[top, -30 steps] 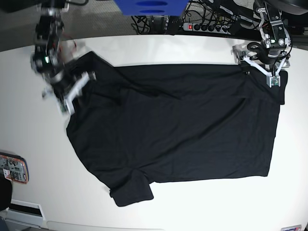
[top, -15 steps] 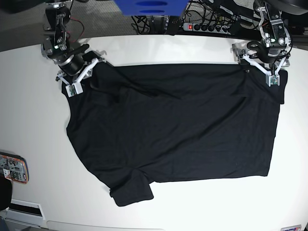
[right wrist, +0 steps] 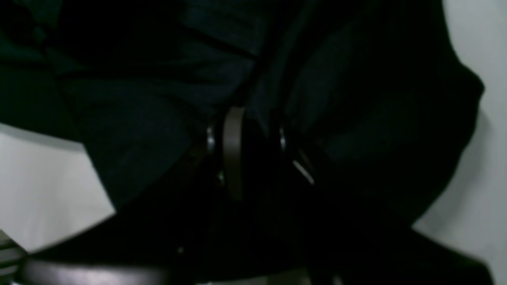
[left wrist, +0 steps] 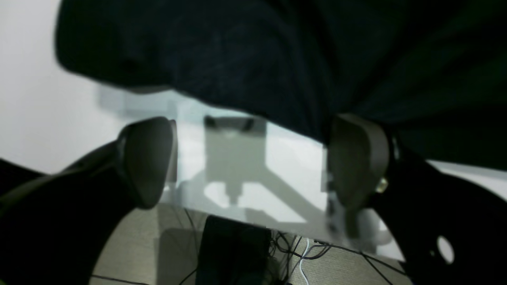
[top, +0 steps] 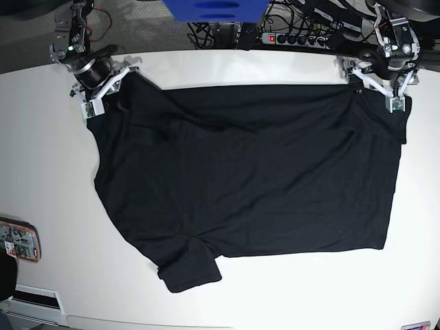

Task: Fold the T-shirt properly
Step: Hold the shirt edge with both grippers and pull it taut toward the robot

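The black T-shirt [top: 254, 172] lies spread on the white table [top: 41, 158], with one sleeve sticking out at the near left. At the shirt's far left corner my right gripper [top: 110, 86] is shut on a bunch of fabric. The right wrist view shows its narrow jaws [right wrist: 257, 146] buried in dark T-shirt cloth [right wrist: 138, 118]. My left gripper [top: 378, 86] hovers at the far right corner. In the left wrist view this gripper [left wrist: 253, 162] stands open with bare table between its fingers, and the T-shirt's edge [left wrist: 245, 51] lies just beyond the fingertips.
A small colourful device [top: 19, 240] lies at the table's left edge. Behind the far edge are a power strip [top: 295, 38] with cables and a blue object [top: 213, 8].
My right gripper has moved toward the far left of the table, drawing the shirt's corner with it and straightening the far edge. The left gripper shifted slightly toward the far edge, still open.
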Motion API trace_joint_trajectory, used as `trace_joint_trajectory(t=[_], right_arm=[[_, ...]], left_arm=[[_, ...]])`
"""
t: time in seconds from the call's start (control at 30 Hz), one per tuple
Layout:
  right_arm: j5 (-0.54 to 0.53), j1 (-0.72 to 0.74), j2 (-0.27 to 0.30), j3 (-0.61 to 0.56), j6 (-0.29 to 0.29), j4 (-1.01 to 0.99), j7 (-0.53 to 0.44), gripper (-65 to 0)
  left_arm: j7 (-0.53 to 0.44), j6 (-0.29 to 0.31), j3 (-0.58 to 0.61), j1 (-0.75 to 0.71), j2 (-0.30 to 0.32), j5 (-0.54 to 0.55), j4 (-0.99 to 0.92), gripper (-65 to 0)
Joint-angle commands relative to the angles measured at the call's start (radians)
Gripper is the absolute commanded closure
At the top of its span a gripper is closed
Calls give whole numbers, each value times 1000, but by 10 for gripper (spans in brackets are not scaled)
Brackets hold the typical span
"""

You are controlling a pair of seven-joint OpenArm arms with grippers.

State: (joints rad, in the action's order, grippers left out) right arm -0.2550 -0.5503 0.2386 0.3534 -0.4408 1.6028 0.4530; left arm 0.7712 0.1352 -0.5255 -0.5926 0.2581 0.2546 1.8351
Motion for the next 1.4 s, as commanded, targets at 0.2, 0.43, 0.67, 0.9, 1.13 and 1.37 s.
trace_joint_trajectory(t=[0.2, 0.43, 0.67, 0.9, 1.13, 1.37], right_arm=[[64, -89, 11, 2, 23, -9, 85, -104], [64, -158, 11, 3, 23, -8, 83, -103], [64, -198, 11, 3, 23, 1, 82, -103], [64, -244, 11, 3, 23, 58, 82, -103], [64, -264, 11, 40, 23, 60, 82, -103], [64, -264, 11, 66, 23, 60, 83, -103]], left_arm=[[0, -10, -12, 1, 13, -28, 10, -609], [0, -10, -12, -5, 10, -28, 10, -609], [0, -10, -5, -59, 7, -21, 13, -609], [4, -10, -5, -94, 7, -19, 15, -609], [6, -12, -3, -146, 7, -18, 15, -609], [9, -15, -5, -181, -6, -18, 67, -609]])
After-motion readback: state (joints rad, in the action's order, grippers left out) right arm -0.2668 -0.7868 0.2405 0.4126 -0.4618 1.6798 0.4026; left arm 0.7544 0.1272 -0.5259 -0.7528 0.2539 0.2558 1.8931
